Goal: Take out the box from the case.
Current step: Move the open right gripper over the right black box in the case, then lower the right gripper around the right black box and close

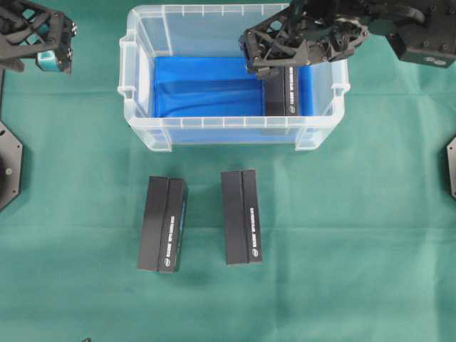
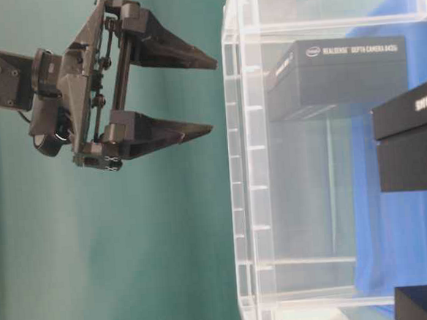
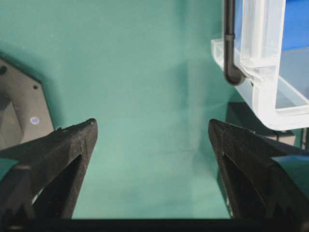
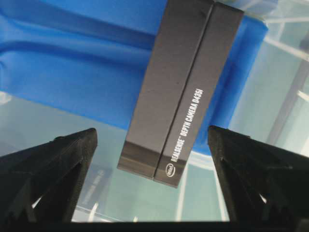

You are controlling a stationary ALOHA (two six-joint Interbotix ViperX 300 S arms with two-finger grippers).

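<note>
The case (image 1: 214,122) is a clear plastic bin with a blue lining (image 1: 199,85) at the back middle of the table. One black box (image 1: 285,92) lies flat at the case's right end, also seen through the wall (image 2: 340,78). My right gripper (image 4: 152,133) hangs open over that box's far end inside the case. The box (image 4: 178,87) lies below and between the fingers, and they do not touch it. My left gripper (image 2: 207,94) is open and empty, up in the air left of the case, outside it.
Two more black boxes (image 1: 162,224) (image 1: 241,216) lie side by side on the green cloth in front of the case. The left wrist view shows the case's corner and handle (image 3: 263,82) at upper right. Black base plates (image 1: 8,164) sit at the table's side edges.
</note>
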